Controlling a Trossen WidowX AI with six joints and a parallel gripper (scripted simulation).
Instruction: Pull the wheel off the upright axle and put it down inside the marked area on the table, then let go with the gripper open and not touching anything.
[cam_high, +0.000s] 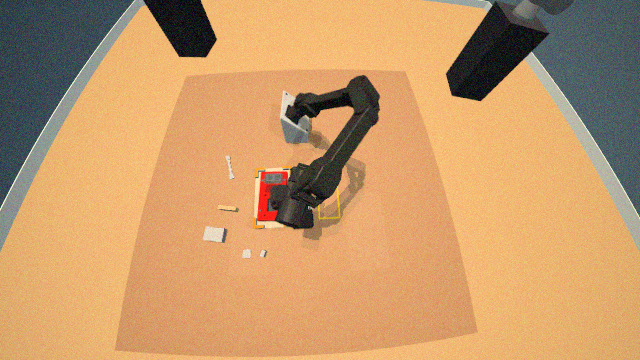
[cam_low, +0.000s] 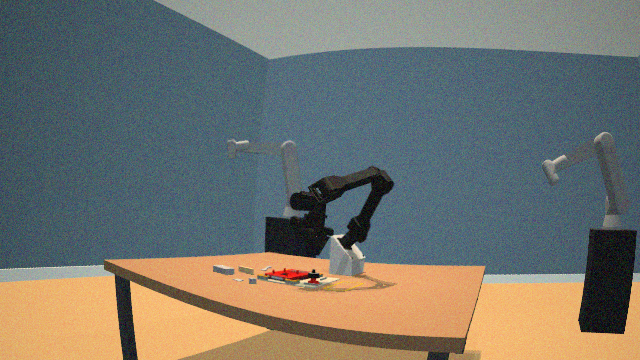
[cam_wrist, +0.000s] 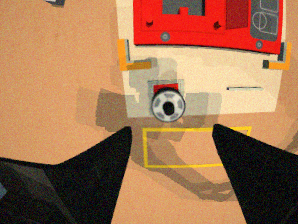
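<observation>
The wheel (cam_wrist: 158, 106) (cam_low: 313, 275) is a dark-rimmed disc with a light grey face. It sits on the upright axle, whose black top (cam_wrist: 169, 107) shows at its centre, above a small red base. The arm hides it in the top view. The marked area is a yellow outline (cam_wrist: 145, 148) (cam_high: 339, 202) on the table, beside the cream board. My gripper (cam_wrist: 172, 131) is open and empty, pointing down above the table. In the wrist view its fingertips stand wide apart, just below the wheel's left and right sides. The exterior view shows it well above the wheel.
The cream board (cam_wrist: 250, 102) (cam_high: 253, 200) carries a red plate (cam_wrist: 200, 41) (cam_low: 287, 274) with raised parts, with orange corner brackets (cam_wrist: 136, 65) around it. Beyond lie a grey block (cam_high: 214, 234), a tan bar (cam_high: 227, 208), a white rod (cam_high: 230, 168) and two small pale pieces.
</observation>
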